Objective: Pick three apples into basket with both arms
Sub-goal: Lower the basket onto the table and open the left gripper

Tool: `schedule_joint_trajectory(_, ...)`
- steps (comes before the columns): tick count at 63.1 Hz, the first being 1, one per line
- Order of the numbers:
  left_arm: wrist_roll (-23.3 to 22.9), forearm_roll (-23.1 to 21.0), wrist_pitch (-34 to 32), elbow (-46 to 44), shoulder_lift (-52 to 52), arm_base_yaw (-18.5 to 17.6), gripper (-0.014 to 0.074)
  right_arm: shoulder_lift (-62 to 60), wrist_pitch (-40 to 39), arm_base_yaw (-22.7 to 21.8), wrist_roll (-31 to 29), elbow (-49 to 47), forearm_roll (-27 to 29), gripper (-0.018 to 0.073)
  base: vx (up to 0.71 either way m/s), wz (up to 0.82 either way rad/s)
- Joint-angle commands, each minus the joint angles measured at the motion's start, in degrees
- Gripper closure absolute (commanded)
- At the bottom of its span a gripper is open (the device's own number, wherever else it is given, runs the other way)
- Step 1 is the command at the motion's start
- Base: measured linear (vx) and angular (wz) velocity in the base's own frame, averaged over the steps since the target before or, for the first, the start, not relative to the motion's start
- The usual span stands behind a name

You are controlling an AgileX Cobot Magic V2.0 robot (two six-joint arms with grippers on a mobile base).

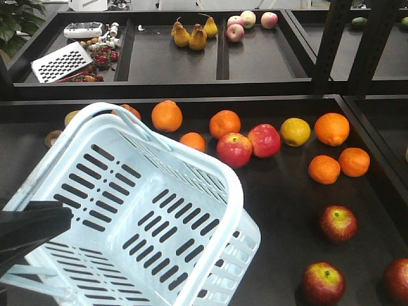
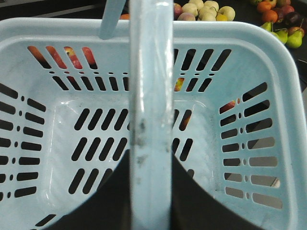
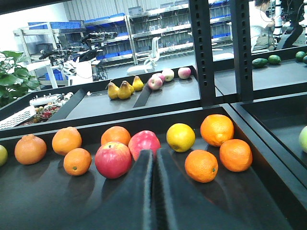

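- Front view: my left gripper [image 1: 38, 224] holds the basket [image 1: 236, 191] tilted and empty. The three dark red apples [image 1: 338, 223] [image 1: 323, 283] [image 1: 398, 280] lie well off to its right, nearer my right arm.
- Left wrist view: my jaws are clamped on the basket handle [image 2: 151, 96], which runs straight ahead of me. No apple lies inside.
- Right wrist view: my right gripper [image 3: 154, 153] is closed and empty. Just beyond its tips are two brighter apples [image 3: 113, 159], with seven oranges [image 3: 217, 129] and one lemon [image 3: 181, 137]. The dark apples are out of sight here.

Matte black fingers [image 3: 134, 196] — wedge-shaped, tapering to narrow tips
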Motion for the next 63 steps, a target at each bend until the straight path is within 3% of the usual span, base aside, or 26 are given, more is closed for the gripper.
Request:
schedule_joint_trajectory(1,2.92,-3.09,-4.48,-3.35,2.68,-0.17,0.0603,-0.74,-4.40,-0.38,-0.23,0.80,-0.70,0.0564,0.00,0.00)
schedule_joint_trajectory(36,27.44,-2.92,10.36,-34.48,42.61,-0.17,0.0603,-0.74,-4.40,-0.38,-0.23,0.80,-0.70,0.0564,0.00,0.00)
schedule_joint_trajectory(47,30.92,-3.02,15.86,-43.96,53.93,-0.17,0.0599,-0.74,-4.40,-0.38,-0.23,0.80,-0.70,0.0564,0.00,0.00)
schedule_joint_trajectory(63,31.02,-3.15,22.52,-56.04,67.85,-0.17,0.0582,-0.74,-4.40,-0.38,-0.23,0.80,-0.70,0.0564,0.00,0.00)
